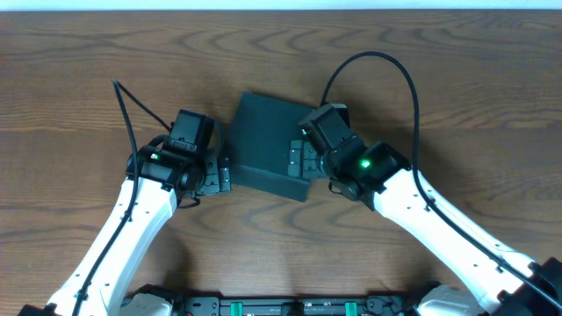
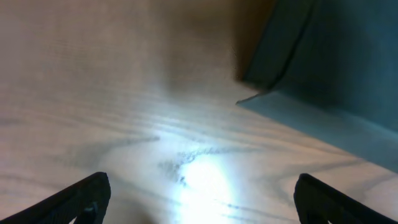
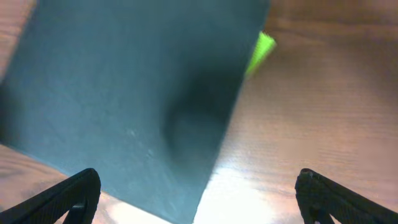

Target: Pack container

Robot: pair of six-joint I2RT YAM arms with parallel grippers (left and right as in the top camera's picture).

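— Checking progress on the packing. See any loose items waiting on the wooden table [image 1: 79, 70]?

— None from overhead. Just the container [image 1: 263, 145], sitting mid-table between the two arms, with the lid [image 3: 124, 81] lying flat and apparently shut.

— So finished, or not yet begun?

— Hard to judge. Cannot see inside (everything hidden under that dark flap). With nothing to load anywhere in view, probably late in the task, perhaps needing only the flap pressed or tucked.

— And the grippers?

— For the left gripper [image 1: 223, 174]: jaws wide apart, holding nothing, just beside the container's left edge and low over the tabletop. For the right gripper [image 1: 299, 160]: likewise spread wide and empty, over the container's right part, looking down on the lid. Touching it or not, cannot tell.

— Anything else worth noting?

— Only a bright green sliver [image 3: 263, 46] peeking past the container's right edge in the right wrist view. Too blurred to name; possibly a packet corner caught at the flap, possibly something lying behind.

— Remaining work, then?

— At most, confirming closure and sorting out that sliver. Otherwise looks about done.
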